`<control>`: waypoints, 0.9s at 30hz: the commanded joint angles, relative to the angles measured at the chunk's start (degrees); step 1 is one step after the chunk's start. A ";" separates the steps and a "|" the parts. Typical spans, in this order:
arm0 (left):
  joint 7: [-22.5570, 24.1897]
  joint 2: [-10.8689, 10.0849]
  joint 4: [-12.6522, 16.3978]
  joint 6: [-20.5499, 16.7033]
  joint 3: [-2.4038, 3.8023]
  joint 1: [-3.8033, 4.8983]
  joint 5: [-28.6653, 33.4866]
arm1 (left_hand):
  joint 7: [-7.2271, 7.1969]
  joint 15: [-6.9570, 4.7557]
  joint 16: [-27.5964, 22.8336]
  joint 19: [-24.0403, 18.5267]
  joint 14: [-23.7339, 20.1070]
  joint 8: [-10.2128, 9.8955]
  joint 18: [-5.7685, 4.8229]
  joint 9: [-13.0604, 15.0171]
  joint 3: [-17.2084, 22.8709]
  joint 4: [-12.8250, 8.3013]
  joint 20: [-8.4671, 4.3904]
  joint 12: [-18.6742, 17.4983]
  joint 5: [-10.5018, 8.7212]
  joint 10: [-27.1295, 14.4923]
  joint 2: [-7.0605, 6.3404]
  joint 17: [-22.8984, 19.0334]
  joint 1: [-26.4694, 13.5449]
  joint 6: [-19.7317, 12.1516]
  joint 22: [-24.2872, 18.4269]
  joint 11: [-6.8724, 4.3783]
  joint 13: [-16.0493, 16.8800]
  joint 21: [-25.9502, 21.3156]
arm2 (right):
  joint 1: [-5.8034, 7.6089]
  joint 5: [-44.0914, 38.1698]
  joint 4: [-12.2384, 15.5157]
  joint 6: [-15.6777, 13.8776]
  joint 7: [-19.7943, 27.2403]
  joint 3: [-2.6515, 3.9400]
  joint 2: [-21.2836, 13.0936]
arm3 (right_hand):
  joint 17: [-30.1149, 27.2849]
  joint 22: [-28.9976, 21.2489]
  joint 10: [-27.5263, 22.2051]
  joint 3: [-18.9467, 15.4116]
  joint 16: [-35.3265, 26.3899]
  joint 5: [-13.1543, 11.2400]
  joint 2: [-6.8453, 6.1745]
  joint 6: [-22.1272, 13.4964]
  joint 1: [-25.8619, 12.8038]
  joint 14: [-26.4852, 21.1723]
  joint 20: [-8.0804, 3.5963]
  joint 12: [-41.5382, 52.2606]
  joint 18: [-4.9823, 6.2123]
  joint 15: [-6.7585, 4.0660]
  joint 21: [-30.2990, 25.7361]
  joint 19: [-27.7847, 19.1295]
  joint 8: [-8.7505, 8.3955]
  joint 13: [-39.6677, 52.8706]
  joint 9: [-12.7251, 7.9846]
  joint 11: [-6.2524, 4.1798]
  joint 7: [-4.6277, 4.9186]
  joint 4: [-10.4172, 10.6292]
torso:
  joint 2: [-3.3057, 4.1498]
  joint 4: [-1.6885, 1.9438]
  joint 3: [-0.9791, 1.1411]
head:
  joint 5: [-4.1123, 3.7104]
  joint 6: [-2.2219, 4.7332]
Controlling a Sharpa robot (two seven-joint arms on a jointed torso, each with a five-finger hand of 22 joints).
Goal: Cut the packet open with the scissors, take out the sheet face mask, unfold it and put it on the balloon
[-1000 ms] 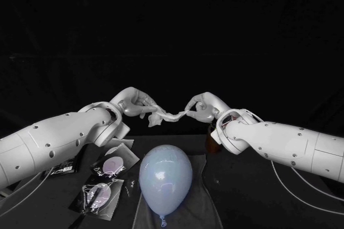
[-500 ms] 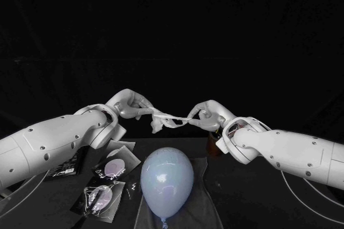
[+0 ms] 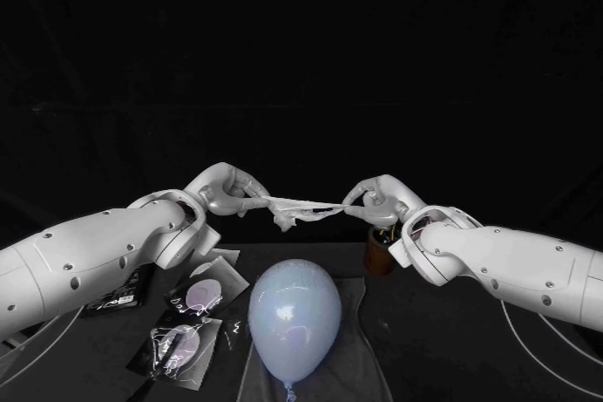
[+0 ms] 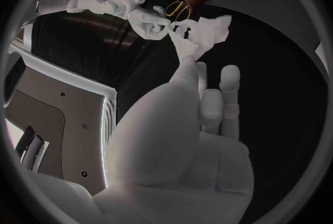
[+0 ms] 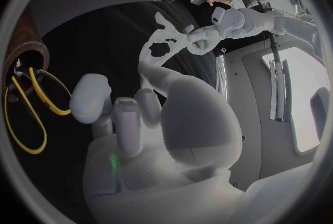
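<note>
Head view: the left hand (image 3: 233, 193) and the right hand (image 3: 375, 201) are both raised above the far edge of the table (image 3: 434, 354). Each pinches one end of the face mask (image 3: 301, 207), which is drawn out between them as a crumpled, partly opened strip. The balloon (image 3: 295, 310) lies in the middle of the table, below the mask and apart from it, knot toward the near edge. One packet (image 3: 201, 291) and a second packet (image 3: 173, 347) lie toward the left edge; which one was cut cannot be told. A brown cup (image 3: 377, 252) stands beyond the balloon, under the right hand. Left wrist view: the left hand's thumb and a finger close on the mask's edge, with the other fingers extended. The scissors (image 4: 179, 9) stand in the cup, yellow handles up. Right wrist view: the right hand holds the opposite edge, and the mask's eye and mouth openings are visible. Assessment: cutting and removal appear complete. Unfolding is in progress, since the sheet is not yet flat. Placement on the balloon remains.
</note>
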 commanded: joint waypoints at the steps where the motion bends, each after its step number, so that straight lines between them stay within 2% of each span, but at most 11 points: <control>1: 0.71 -0.32 1.03 0.05 0.30 -0.18 2.99 | 0.19 0.04 0.22 0.34 0.11 -0.20 0.54 0.04 0.50 0.05 -0.05 0.15 0.26 0.39 -0.58 -0.21 0.88 0.35 0.12 0.12 0.08 0.25 | -0.04 2.95 0.09 -0.92 1.79 0.01 0.06 | 10.05 7.71 -0.27 0.33 0.02 0.27 0.09 0.17 -0.66 4.60 0.19 -0.14 0.26 -0.17 -0.15 -0.10 0.17 -0.02 0.12 0.03 0.18 -0.10 | -0.09 0.05 0.01 | -0.12 0.07; 3: 0.70 -0.33 1.43 0.08 0.74 -0.34 3.23 | 0.10 0.07 0.23 0.31 0.35 -0.26 0.55 -0.06 1.28 0.04 -0.06 0.14 0.29 0.43 -0.92 0.25 0.90 0.45 0.21 0.20 0.06 0.34 | -0.04 3.27 0.36 -0.36 2.09 0.01 0.04 | 10.15 7.69 -0.26 0.34 0.04 0.27 0.10 0.16 -0.66 4.63 0.19 -0.12 0.28 -0.16 -0.22 -0.13 0.17 -0.01 0.12 0.03 0.18 -0.10 | 0.10 0.06 -0.05 | -0.30 -0.06; 5: 0.31 -0.03 1.33 0.96 0.40 -0.11 3.48 | 0.13 0.08 0.21 0.30 0.37 -0.26 0.54 -0.10 1.66 0.18 -0.03 0.15 0.28 0.50 -1.18 0.30 0.61 0.55 0.26 0.17 0.05 0.39 | -0.01 3.40 0.73 0.24 2.23 0.02 0.05 | 9.96 7.62 -0.24 0.35 -0.01 0.27 0.11 0.16 -0.66 4.58 0.19 -0.10 0.33 -0.16 -0.52 -0.22 0.17 0.03 0.12 0.03 0.18 -0.09 | -0.12 0.07 -0.07 | -0.44 -0.26; 7: 0.65 0.70 0.73 0.66 0.38 -0.06 3.65 | 0.29 0.05 0.18 0.42 0.18 -0.32 0.49 -0.17 2.05 0.35 -0.01 0.14 0.27 0.53 -1.40 -0.23 0.27 0.54 0.43 0.11 0.02 0.56 | 0.01 3.13 1.32 -0.57 2.37 0.10 0.01 | 9.52 7.61 -0.47 0.37 -0.13 0.27 0.13 0.11 -0.71 4.45 0.20 -0.32 0.34 -0.15 -0.58 -0.25 0.16 -0.28 0.12 0.05 0.20 -0.06 | -0.09 0.14 -0.07 | -0.30 0.30; 10: 0.88 1.44 -0.05 -0.02 1.25 -0.28 3.88 | 0.07 0.04 0.33 1.05 1.27 -0.31 0.41 -0.24 3.12 0.20 -0.06 0.15 0.29 0.61 -1.86 2.07 0.24 0.74 0.91 0.13 0.00 1.17 | 0.11 3.17 1.29 -1.46 2.98 0.39 0.21 | 9.94 7.70 -0.30 0.38 -0.02 0.27 0.14 0.10 -0.71 4.57 0.20 -0.16 0.27 -0.15 -0.19 -0.12 0.16 -0.03 0.12 0.06 0.20 -0.07 | 0.39 -0.08 -0.11 | -0.76 0.75; 12: 0.39 2.11 -0.52 1.05 0.16 0.54 3.93 | 0.02 0.03 0.32 1.01 1.10 -0.29 0.43 -0.30 3.91 0.27 -0.06 0.19 0.28 0.72 -2.28 1.45 -0.12 0.90 0.85 0.11 -0.02 1.12 | 0.71 3.74 0.63 -0.02 2.98 0.15 0.45 | 10.42 7.76 -0.35 0.39 0.11 0.27 0.15 0.10 -0.70 4.70 0.21 -0.21 0.23 -0.14 0.04 -0.05 0.16 -0.11 0.12 0.06 0.20 -0.08 | 0.21 -0.01 -0.20 | -1.15 0.36; 14: 0.49 2.51 -0.45 1.18 -0.23 0.88 3.96 | 0.16 -0.02 0.13 0.58 0.34 -0.33 0.51 -0.36 4.51 0.37 -0.05 0.19 0.28 0.75 -2.53 -0.30 -0.50 0.90 0.59 0.05 -0.04 0.74 | 1.09 3.85 0.65 0.62 3.06 -0.12 0.72 | 9.84 7.70 -0.45 0.39 -0.05 0.27 0.14 0.10 -0.71 4.54 0.21 -0.30 0.27 -0.14 -0.20 -0.13 0.16 -0.25 0.12 0.06 0.21 -0.07 | 0.15 0.15 -0.12 | -1.01 0.47; 17: 0.75 2.91 -0.37 0.29 1.12 0.21 3.93 | 0.10 0.01 0.11 0.86 1.02 -0.43 0.46 -0.49 6.07 0.11 -0.10 0.17 0.27 0.66 -3.12 1.14 -0.71 0.88 0.85 0.11 -0.07 1.05 | 0.99 4.16 0.88 -0.77 3.83 0.20 1.26 | 10.03 7.69 -0.40 0.39 0.00 0.27 0.14 0.07 -0.74 4.59 0.21 -0.25 0.27 -0.14 -0.22 -0.14 0.16 -0.16 0.13 0.07 0.22 -0.06 | 0.71 -0.16 -0.12 | -0.94 0.37; 21: 0.23 4.43 -1.35 1.75 -0.25 1.21 3.93 | 0.22 -0.05 -0.08 0.76 0.55 -0.40 0.48 -0.61 8.56 0.12 -0.08 0.32 0.28 0.75 -4.21 -0.14 -2.10 1.07 0.80 0.04 -0.05 0.94 | 1.60 4.90 1.18 3.06 4.32 -0.04 2.04 | 10.45 7.85 -0.63 0.41 0.12 0.26 0.15 0.06 -0.75 4.70 0.22 -0.48 0.15 -0.13 0.44 0.08 0.17 -0.48 0.13 0.08 0.22 -0.07 | 0.27 0.22 -0.09 | -1.16 0.46; 25: 0.62 5.72 -3.86 -0.34 1.80 -0.19 4.51 | 0.17 -0.03 0.01 1.39 1.55 -0.41 0.38 -0.68 10.68 -0.37 -0.14 0.42 0.28 0.64 -4.89 1.86 -2.68 1.07 1.26 0.10 -0.03 1.50 | 1.14 4.69 0.28 -0.10 4.51 0.43 3.41 | 10.44 7.75 -0.67 0.48 0.11 0.28 0.22 -0.04 -0.77 4.70 0.23 -0.52 0.23 -0.11 0.02 -0.06 0.16 -0.52 0.14 0.10 0.25 -0.07 | 0.61 -0.26 -0.10 | -0.58 0.57; 27: 0.02 5.59 -3.09 0.69 1.29 0.07 4.71 | 0.17 -0.02 -0.02 1.37 1.62 -0.40 0.49 -0.72 12.46 -0.82 -0.18 0.60 0.29 0.51 -5.56 1.95 -3.49 1.06 0.99 0.13 0.05 1.29 | 1.16 4.67 -0.18 0.27 4.40 0.54 3.47 | 10.45 7.80 -0.45 0.59 0.11 0.28 0.24 -0.01 -0.69 4.70 0.23 -0.32 0.20 -0.10 0.22 0.02 0.20 -0.22 0.17 0.09 0.25 -0.18 | 0.43 -0.09 -0.14 | -0.90 0.65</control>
